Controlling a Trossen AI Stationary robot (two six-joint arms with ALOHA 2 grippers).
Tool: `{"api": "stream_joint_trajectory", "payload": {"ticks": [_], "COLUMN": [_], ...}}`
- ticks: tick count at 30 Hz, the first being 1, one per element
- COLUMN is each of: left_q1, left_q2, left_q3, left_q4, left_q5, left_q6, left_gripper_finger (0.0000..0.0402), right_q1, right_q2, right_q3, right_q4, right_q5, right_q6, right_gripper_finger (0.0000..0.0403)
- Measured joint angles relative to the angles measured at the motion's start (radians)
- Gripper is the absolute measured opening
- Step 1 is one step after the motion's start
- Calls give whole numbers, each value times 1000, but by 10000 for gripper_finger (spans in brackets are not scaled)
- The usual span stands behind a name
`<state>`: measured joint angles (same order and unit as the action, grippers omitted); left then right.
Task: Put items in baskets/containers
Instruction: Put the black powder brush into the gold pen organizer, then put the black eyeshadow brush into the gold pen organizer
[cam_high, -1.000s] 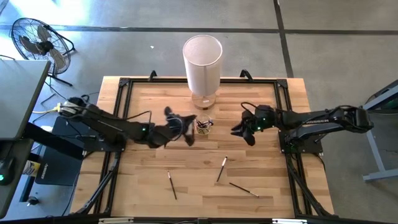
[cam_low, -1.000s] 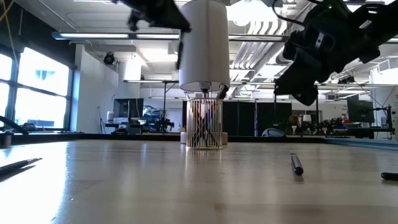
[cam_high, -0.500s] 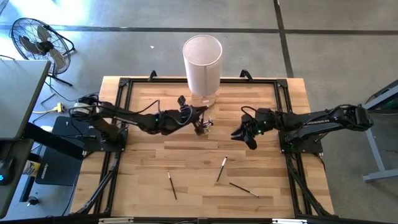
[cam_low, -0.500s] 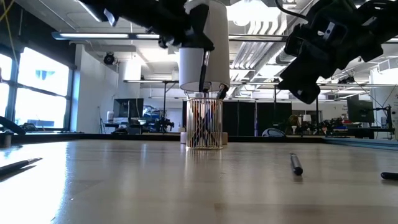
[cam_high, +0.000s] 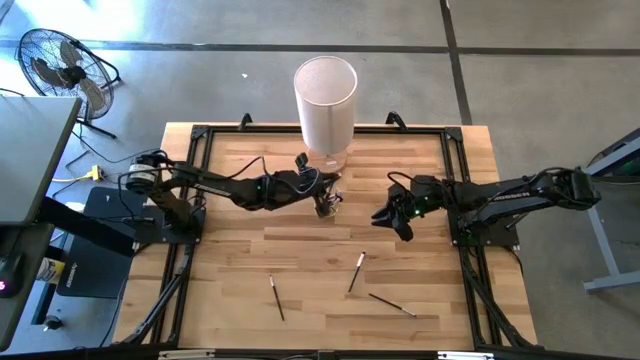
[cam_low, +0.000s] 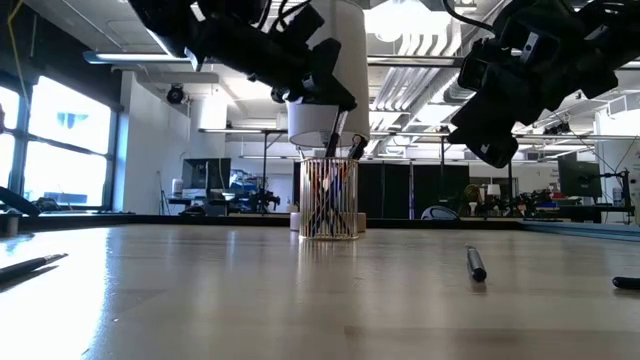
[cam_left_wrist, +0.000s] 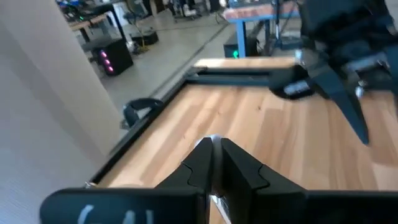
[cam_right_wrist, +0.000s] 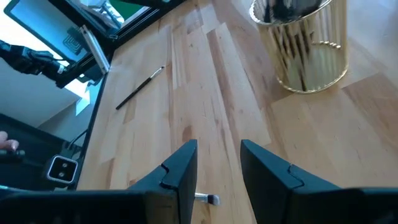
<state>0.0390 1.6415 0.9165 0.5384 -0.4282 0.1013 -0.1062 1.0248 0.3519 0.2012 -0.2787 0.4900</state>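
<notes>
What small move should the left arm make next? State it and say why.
Probably open the left gripper: its fingers pinch a thin dark makeup brush almost upright, lower end at the mouth of the small yellowish glass cup, so it should drop in. The right gripper hovers open nearby.

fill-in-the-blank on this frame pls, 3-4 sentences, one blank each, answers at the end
1. The left end effector holds a brush over the glass ____.
2. ____ brushes still lie loose on the table.
3. The right end effector hangs above the table with its fingers ____.
4. The tall white cylinder stands just ____ the cup in the low view.

Missing words: cup; three; open; behind
</notes>
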Motion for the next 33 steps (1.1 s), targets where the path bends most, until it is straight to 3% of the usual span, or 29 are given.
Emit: {"api": "stream_joint_trajectory", "payload": {"ticks": [8, 13, 19, 25, 33], "left_q1": [0, 0, 0, -25, -107], "left_q2": [1, 1, 1, -57, -119], "left_q3": [0, 0, 0, 38, 325], "left_q4": [-75, -86, -125, -215, -813], "left_q5": [2, 54, 112, 76, -105], "left_q6": [-5, -27, -88, -108, -298], "left_gripper_finger": [34, 48, 111, 176, 188], "right_q1": [-18, -18, -18, -18, -18], "right_q2": [0, 0, 0, 0, 0], "right_q3": [0, 0, 0, 0, 0], "right_q4": [1, 1, 2, 2, 6], "right_q5": [39, 64, 71, 71, 87], "right_q6": [0, 0, 0, 0, -19], "right_gripper_finger": [117, 117, 117, 117, 117]}}
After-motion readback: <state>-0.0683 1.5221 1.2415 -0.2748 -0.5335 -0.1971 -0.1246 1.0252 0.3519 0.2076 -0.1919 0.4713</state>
